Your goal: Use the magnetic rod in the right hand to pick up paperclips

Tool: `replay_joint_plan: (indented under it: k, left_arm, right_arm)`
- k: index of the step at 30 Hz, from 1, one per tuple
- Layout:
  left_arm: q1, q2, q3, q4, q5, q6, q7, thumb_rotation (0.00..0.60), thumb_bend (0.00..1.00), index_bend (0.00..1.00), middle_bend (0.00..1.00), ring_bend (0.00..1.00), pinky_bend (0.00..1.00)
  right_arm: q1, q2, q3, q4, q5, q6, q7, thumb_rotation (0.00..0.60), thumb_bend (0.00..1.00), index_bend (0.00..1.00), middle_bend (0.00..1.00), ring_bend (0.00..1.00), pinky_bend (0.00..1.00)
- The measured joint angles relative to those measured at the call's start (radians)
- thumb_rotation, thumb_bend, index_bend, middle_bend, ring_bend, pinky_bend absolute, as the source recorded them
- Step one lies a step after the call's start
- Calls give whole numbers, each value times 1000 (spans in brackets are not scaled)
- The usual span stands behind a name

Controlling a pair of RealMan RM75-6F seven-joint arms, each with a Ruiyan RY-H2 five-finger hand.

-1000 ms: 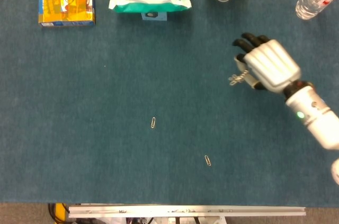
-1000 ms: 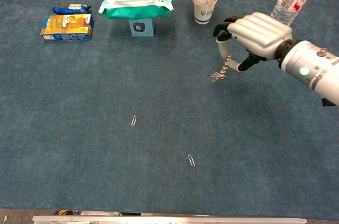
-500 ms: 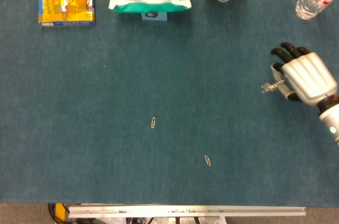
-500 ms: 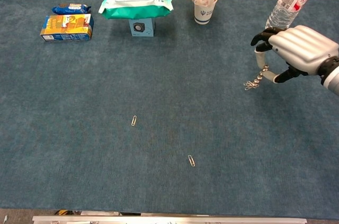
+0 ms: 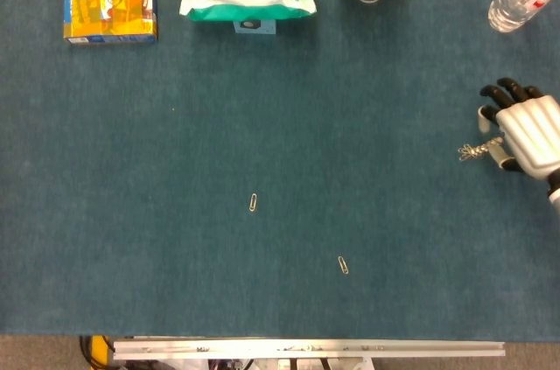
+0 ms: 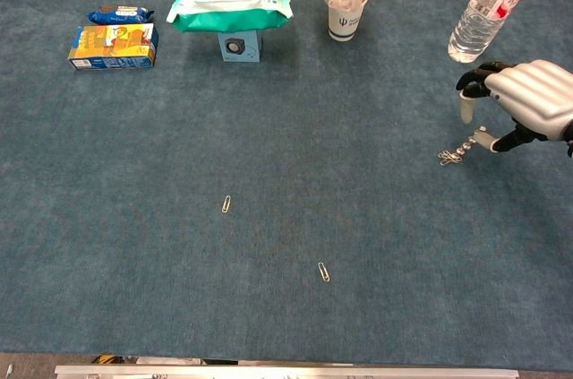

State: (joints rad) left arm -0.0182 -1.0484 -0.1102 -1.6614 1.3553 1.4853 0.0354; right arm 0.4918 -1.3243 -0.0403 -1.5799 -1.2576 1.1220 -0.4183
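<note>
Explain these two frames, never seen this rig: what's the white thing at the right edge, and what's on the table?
That is the robot's right hand, a white artificial hand on an arm. Both cameras sit on the robot: the head view looks straight down, the chest view looks across the table. The open hand's thumb touches a magnetic rod with a clump of paperclips at its tip. Two loose paperclips lie on the blue cloth, one toward the middle, one nearer the front edge. Along the far edge: snack boxes, a wipes pack, a cup, a water bottle. The left hand is not visible.
</note>
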Motion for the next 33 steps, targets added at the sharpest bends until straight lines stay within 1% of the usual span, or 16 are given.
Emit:
replay_joint_plan:
  k: [1, 4, 7, 12, 16, 17, 22, 28, 33]
  left_arm:
    - [-1, 0, 0, 0, 0, -1, 0, 600, 54, 229, 172, 145, 314]
    - [-3, 1, 1, 1, 0, -2, -3, 600, 54, 229, 172, 145, 314]
    - [-5, 2, 3, 1, 3, -3, -7, 600, 54, 229, 172, 145, 314]
    - [-11, 3, 8, 3, 14, -9, -14, 600, 54, 230, 172, 145, 314]
    - [-18, 6, 18, 3, 36, -21, -30, 600, 54, 234, 173, 145, 314]
    - [-22, 8, 22, 3, 47, -26, -38, 600, 54, 234, 173, 146, 314]
    - [-38, 13, 40, 5, 84, -50, -61, 600, 54, 236, 175, 148, 315]
    - [-58, 12, 54, 9, 109, -74, -69, 600, 54, 239, 177, 150, 316]
    - [-70, 9, 62, 9, 117, -89, -72, 600, 54, 241, 178, 151, 316]
  right_arm:
    - [-4, 2, 2, -2, -1, 2, -1, 600, 99, 233, 244, 142, 296]
    - [-14, 11, 5, -10, -6, 14, 0, 600, 35, 108, 244, 142, 296]
    - [-29, 26, 6, -22, -17, 37, 6, 600, 33, 87, 244, 142, 296]
    - [-72, 69, 7, -56, -36, 109, 13, 600, 34, 98, 244, 142, 296]
    - [-127, 124, 3, -97, -60, 192, 25, 600, 33, 190, 248, 142, 296]
    - [-141, 135, 2, -106, -65, 210, 28, 600, 33, 200, 251, 142, 296]
    - [-222, 192, -2, -150, -80, 308, 50, 600, 34, 206, 262, 141, 296]
    - [-314, 205, -5, -155, -87, 398, 114, 600, 33, 207, 263, 141, 296]
    - [-351, 209, -8, -136, -113, 417, 172, 600, 33, 218, 268, 142, 296]
